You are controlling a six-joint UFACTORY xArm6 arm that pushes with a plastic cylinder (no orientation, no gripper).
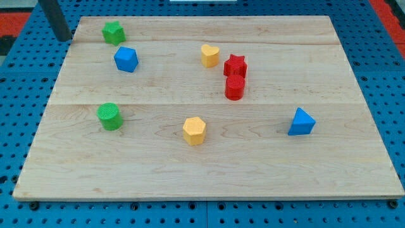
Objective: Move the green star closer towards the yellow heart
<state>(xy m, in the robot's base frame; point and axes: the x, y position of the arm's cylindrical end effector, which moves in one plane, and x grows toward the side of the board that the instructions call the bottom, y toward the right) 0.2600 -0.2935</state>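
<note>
The green star (113,32) is found near the top left corner of the wooden board (266,158), close to the board's top edge and not far from its left edge. The yellow heart (210,55) lies well apart from it toward the view's right and slightly lower. Between the two, bare wood is seen along the top strip, while a blue cube sits just below and right of the star. Just right of the heart, a red star (235,65) is placed with a red cylinder (235,87) touching or nearly touching it from below. A green cylinder (109,116), a yellow hexagonal block (195,130) and a blue triangular block (301,122) are spread across the lower half, each well away from the edges.

The dark rod is seen leaning in from the top left, and my tip (64,38) is set just off the board's left corner, left of the green star and apart from it. No pincer is fitted to the arm, so nothing is held.

The board rests on a blue perforated bench (25,82); a red area (392,12) is glimpsed at the top right corner.
</note>
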